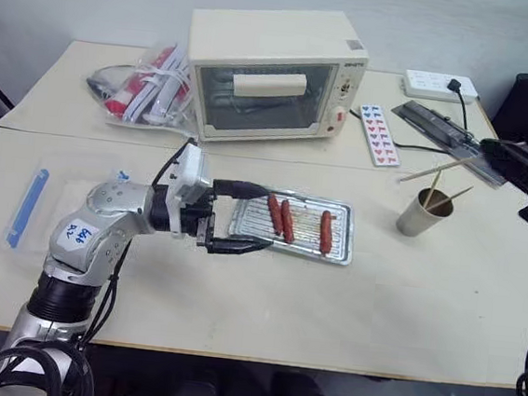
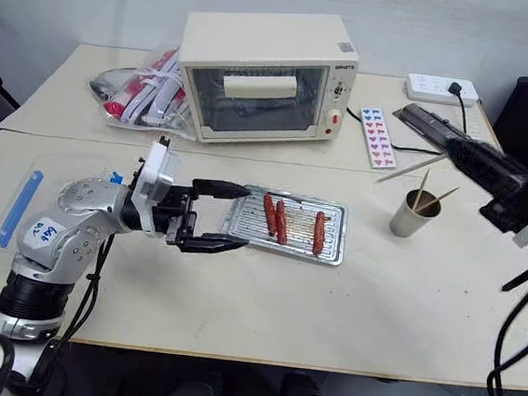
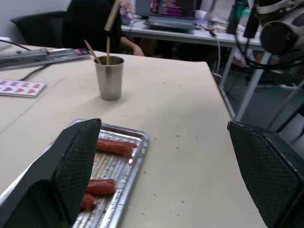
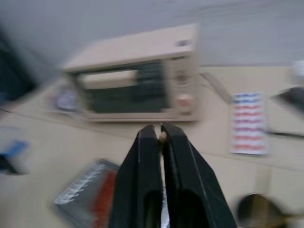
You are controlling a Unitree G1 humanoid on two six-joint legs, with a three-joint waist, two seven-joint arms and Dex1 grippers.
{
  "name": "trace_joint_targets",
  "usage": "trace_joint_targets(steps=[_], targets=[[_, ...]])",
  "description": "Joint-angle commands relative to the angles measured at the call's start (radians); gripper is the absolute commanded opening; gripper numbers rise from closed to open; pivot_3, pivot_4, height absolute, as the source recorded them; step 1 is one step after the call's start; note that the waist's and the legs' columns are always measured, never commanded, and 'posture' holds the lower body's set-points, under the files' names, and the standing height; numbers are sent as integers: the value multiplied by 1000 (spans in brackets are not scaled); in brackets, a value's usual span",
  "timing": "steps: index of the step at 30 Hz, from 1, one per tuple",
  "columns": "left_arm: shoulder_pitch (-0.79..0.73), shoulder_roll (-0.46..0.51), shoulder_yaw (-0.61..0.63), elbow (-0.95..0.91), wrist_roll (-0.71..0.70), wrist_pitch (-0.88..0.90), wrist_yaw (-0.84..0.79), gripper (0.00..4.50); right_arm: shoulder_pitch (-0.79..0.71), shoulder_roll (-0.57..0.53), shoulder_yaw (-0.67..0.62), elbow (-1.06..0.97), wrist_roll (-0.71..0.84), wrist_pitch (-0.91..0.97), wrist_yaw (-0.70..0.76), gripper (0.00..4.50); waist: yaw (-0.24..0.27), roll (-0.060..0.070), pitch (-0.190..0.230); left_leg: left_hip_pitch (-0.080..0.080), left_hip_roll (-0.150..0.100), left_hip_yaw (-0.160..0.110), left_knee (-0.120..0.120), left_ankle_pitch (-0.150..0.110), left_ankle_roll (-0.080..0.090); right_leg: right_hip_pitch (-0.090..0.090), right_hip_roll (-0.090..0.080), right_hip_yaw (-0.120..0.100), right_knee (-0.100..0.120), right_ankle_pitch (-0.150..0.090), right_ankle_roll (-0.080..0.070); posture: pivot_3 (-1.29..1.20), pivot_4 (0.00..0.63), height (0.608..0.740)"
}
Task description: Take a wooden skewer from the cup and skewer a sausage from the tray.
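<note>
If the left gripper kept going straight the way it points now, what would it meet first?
Most likely nothing close by: the open left gripper points level, high enough to pass over the tray and the sausages.

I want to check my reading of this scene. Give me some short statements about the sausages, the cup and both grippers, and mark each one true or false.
1. Three sausages lie in the tray. True.
2. The left gripper is shut on a sausage. False: it is open and holds nothing, at the tray's left end.
3. The right gripper is shut on a skewer. True.
4. The cup stands inside the tray. False: it stands on the table, to the tray's right, apart from it.
</note>
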Motion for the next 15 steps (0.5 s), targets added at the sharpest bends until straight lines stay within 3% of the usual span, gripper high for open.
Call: trace_joint_targets(steps=[1,7,15], targets=[[-17,-21,26,-9,12,-36,40,4500,-33,151,146,-38,95,-93,-60,17,-2,-2,0,0,0,0,0,0,0,0,0,0,0,0,0,0,150,740],[-15,-49,12,-43,3,-26,71,4500,-58,480,335,-120,95,-222,-220,17,2,-1,1,-2,0,-1,0,0,0,-3,0,0,3,0,1,0,150,740],[10,-70,32,-78,-12,-9,124,4500,0,544,418,-148,95,-219,-216,17,3,-1,1,-4,-1,-2,1,0,1,-3,-2,-1,1,1,2,0,150,740]])
